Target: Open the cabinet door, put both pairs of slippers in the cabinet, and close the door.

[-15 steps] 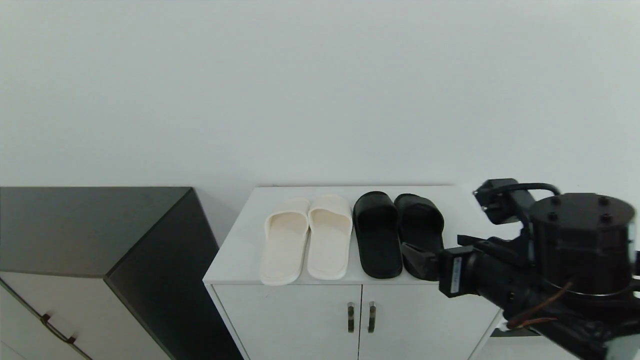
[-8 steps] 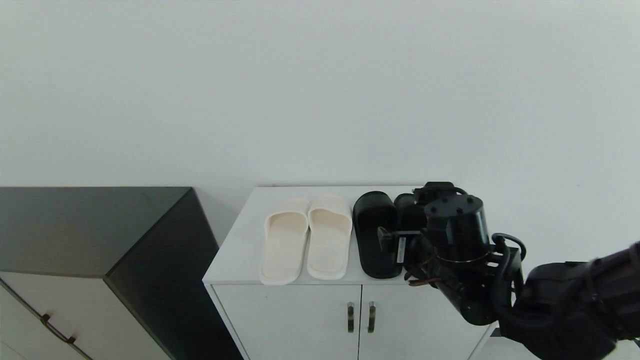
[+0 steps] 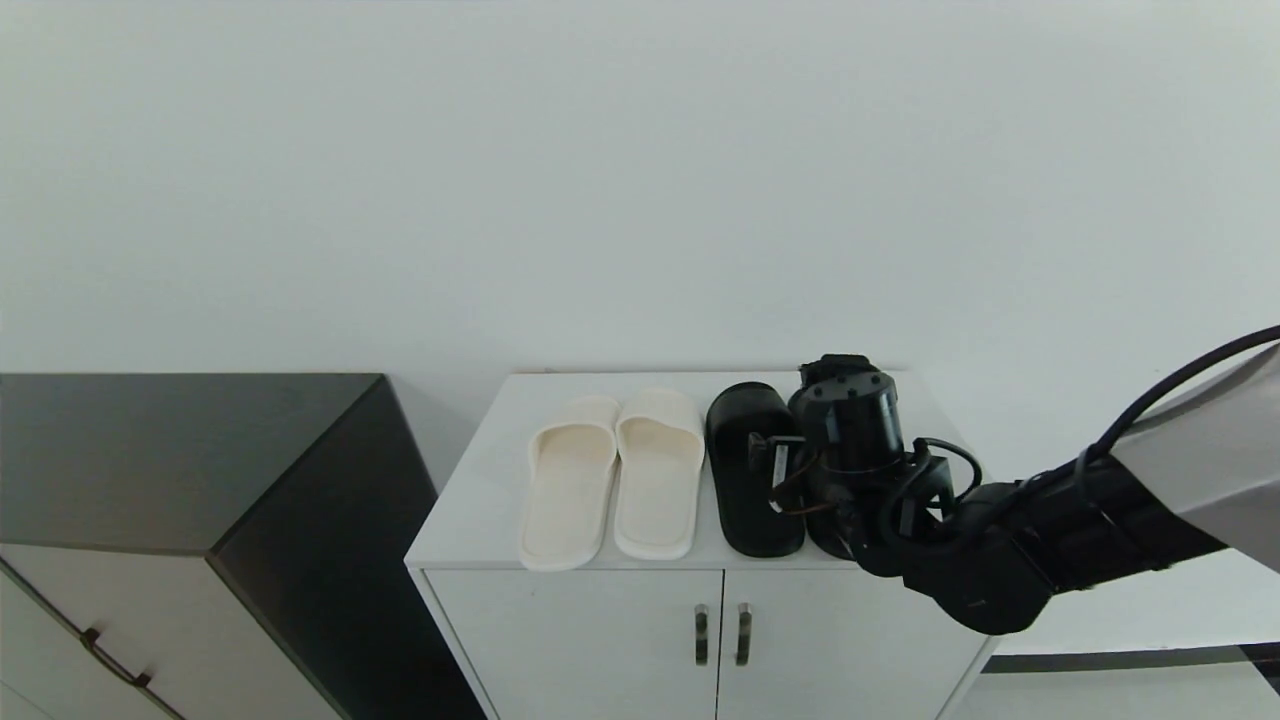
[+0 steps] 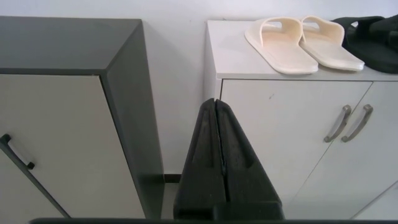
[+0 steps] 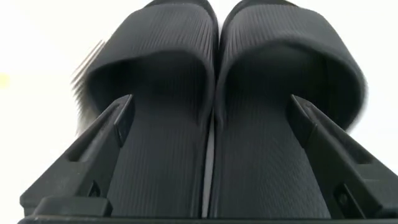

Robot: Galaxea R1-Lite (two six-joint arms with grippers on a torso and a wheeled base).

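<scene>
Right wrist view, ribbed black slippers (image 5: 161, 143), touching

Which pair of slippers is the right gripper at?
The black pair, lying right of the cream pair on the white cabinet; the right gripper is open, spread over both its slippers.

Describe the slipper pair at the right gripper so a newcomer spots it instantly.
On the white two-door cabinet, right of the dark cabinet, four slippers lie in a row. The black pair is the right-hand two; unlike the cream pair beside it, it sits between the open fingers of the right gripper.
</scene>
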